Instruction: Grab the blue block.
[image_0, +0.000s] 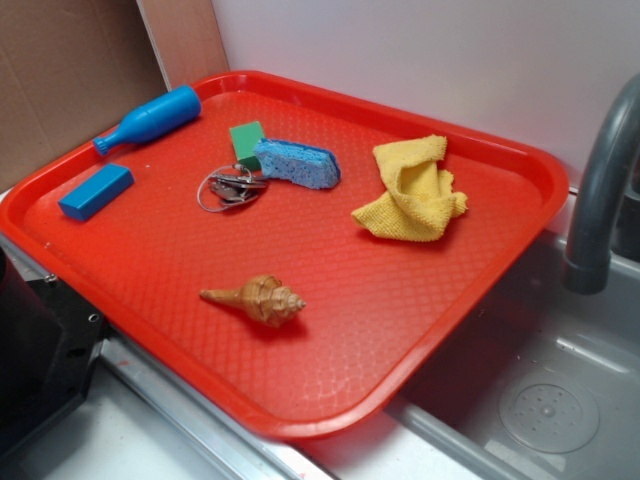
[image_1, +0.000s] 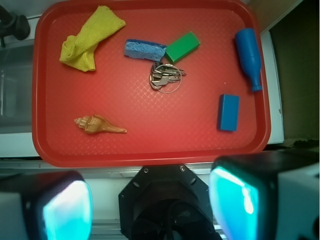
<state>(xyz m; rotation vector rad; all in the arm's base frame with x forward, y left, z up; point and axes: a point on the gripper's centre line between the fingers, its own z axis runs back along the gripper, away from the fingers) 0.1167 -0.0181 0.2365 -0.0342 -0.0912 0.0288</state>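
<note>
The blue block (image_0: 96, 191) is a small bright-blue brick lying flat near the left edge of the red tray (image_0: 330, 330). In the wrist view it lies at the tray's right side (image_1: 228, 112). My gripper (image_1: 150, 205) is high above the tray's near edge, far from the block. Its two fingers (image_1: 235, 202) stand wide apart with nothing between them. The gripper does not show in the exterior view.
On the tray lie a blue bottle-shaped toy (image_0: 150, 119), a green block (image_0: 245, 142), a blue sponge (image_0: 297, 163), a key ring (image_0: 232, 187), a yellow cloth (image_0: 413, 190) and a seashell (image_0: 258, 299). A grey faucet (image_0: 600, 190) and sink (image_0: 540, 400) stand at the right.
</note>
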